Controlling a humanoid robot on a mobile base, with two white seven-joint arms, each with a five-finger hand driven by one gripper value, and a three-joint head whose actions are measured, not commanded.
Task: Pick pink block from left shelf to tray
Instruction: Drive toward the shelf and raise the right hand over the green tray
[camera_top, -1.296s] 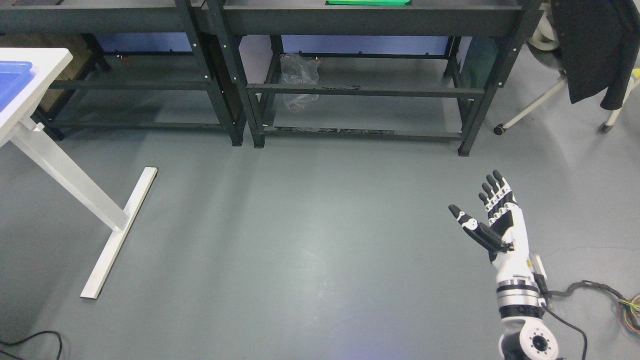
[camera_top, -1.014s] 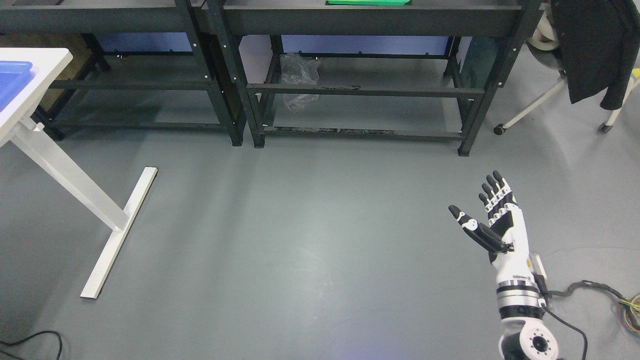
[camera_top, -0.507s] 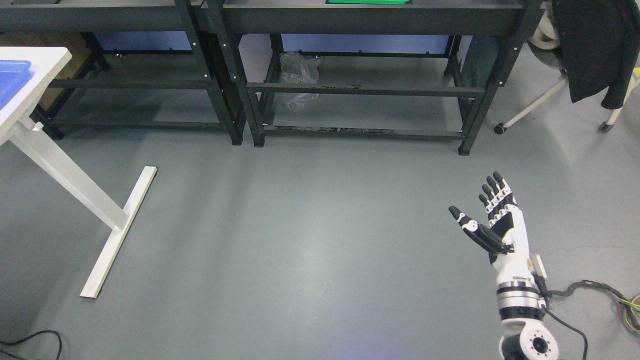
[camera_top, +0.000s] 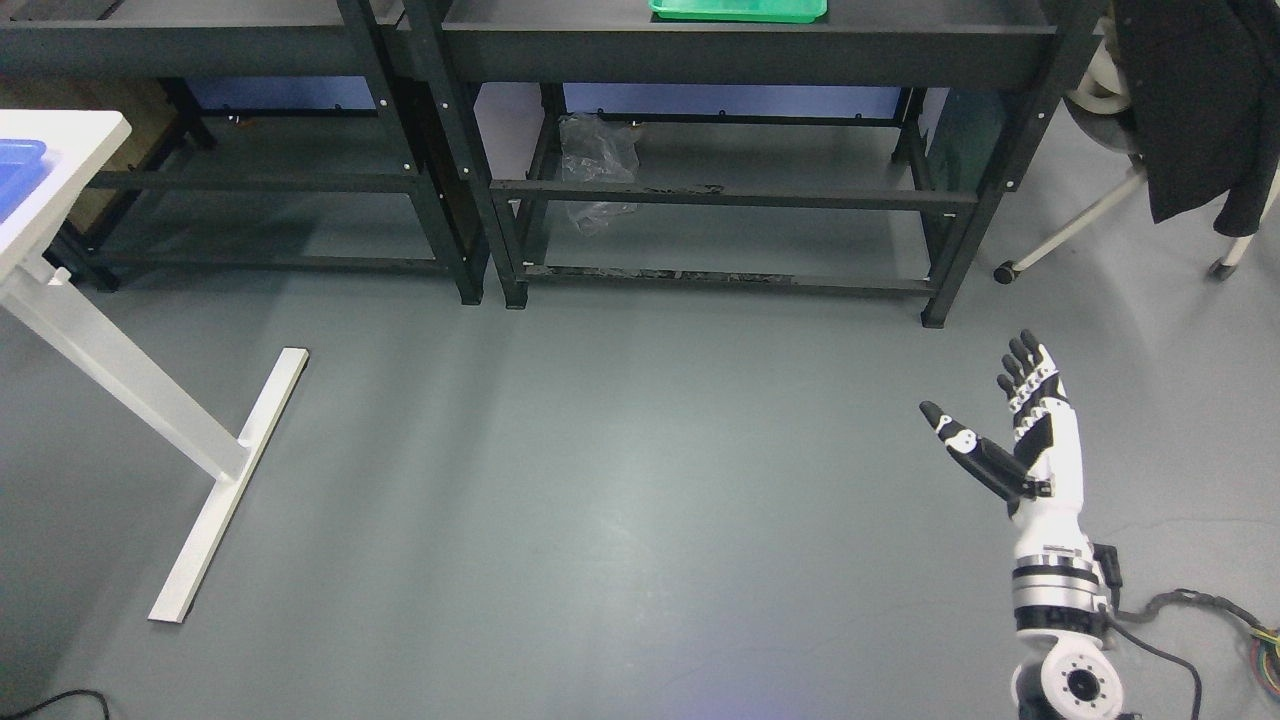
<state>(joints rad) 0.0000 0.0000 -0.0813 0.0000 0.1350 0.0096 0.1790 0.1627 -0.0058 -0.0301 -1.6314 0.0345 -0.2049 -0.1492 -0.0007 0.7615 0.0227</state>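
Your right hand (camera_top: 1030, 440) hangs over the grey floor (camera_top: 620, 480) at the lower right, fingers straight and spread, thumb splayed out, holding nothing. You cannot see the pink block anywhere in this view. A green tray (camera_top: 738, 9) sits on top of the right black shelf (camera_top: 740, 45), the left shelf (camera_top: 190, 40) stands beside it, and a white worktop (camera_top: 60, 165) carrying a blue bin (camera_top: 18, 170) is at far left.
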